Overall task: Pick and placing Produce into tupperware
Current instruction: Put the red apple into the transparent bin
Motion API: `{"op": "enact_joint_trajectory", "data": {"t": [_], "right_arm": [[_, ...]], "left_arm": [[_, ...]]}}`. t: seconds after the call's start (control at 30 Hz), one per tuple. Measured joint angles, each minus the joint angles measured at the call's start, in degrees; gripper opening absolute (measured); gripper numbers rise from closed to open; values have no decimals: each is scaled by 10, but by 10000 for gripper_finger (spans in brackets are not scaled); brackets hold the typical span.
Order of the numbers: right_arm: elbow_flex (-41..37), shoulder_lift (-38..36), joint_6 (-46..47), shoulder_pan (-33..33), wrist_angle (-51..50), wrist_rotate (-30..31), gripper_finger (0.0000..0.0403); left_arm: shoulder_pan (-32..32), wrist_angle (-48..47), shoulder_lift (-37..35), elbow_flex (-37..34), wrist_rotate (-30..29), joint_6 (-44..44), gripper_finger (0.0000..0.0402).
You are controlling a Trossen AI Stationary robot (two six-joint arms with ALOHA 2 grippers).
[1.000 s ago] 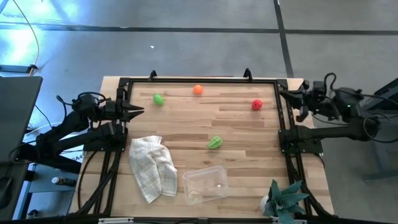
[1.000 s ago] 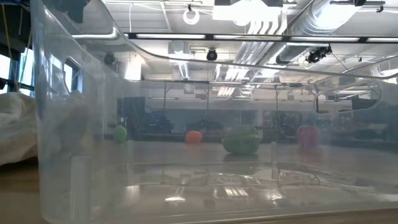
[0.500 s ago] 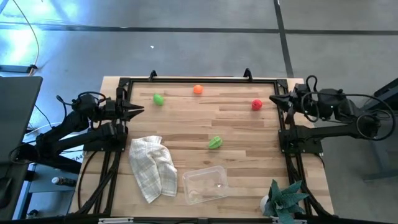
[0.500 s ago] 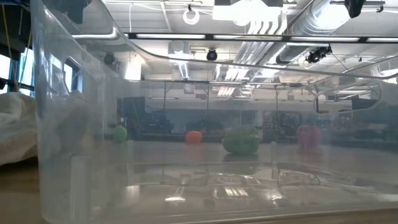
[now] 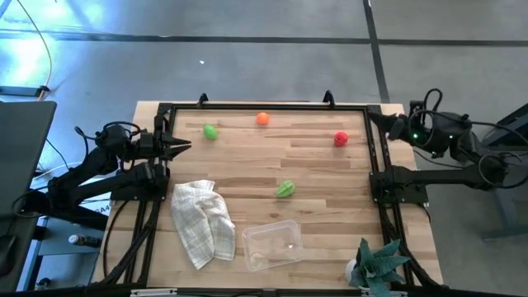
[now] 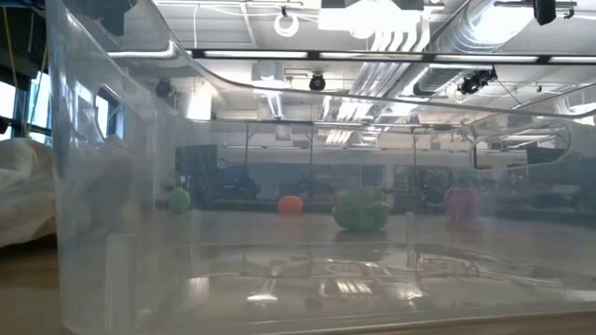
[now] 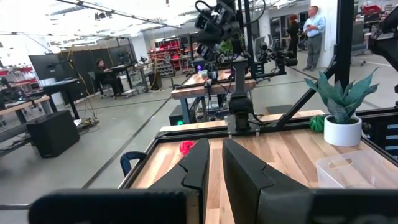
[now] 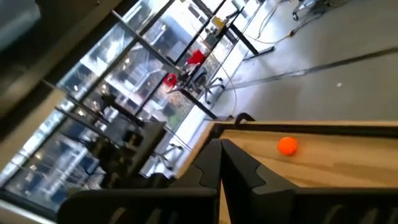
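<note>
Four pieces of produce lie on the wooden table: a round green one point(image 5: 210, 130), an orange one point(image 5: 262, 119), a red one point(image 5: 341, 139) and a light-green leafy one point(image 5: 285, 189). The clear tupperware point(image 5: 271, 244) stands near the front edge with nothing in it. In the low view the produce shows through its wall point(image 6: 112, 186). My left gripper point(image 5: 185, 146) hovers at the left edge, level and shut, holding nothing. My right gripper point(image 5: 389, 124) hangs shut above the far right corner. The orange piece point(image 8: 287, 145) shows past its fingers point(image 8: 211, 163).
A white checked cloth point(image 5: 202, 221) lies crumpled left of the tupperware. A teal spiky plant in a white pot point(image 5: 378, 262) stands at the near right corner. A black frame point(image 5: 264, 106) rims the table. People stand in the room beyond.
My right gripper has rolled about its own pointing line and shifted a little above the table's far right corner, staying shut. The produce, the tupperware and the cloth have not moved.
</note>
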Motion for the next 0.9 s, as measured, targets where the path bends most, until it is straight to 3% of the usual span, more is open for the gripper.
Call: {"op": "enact_joint_trajectory", "data": {"t": [0.4, 0.63, 0.9], "right_arm": [[55, 93, -20, 0, 61, -41, 25], [73, 147, -31, -2, 38, -15, 63], [73, 207, -26, -52, -67, -16, 67]], "left_arm": [[0, 0, 0, 0, 0, 0, 37], [0, 0, 0, 0, 0, 0, 37], [0, 0, 0, 0, 0, 0, 37]]}}
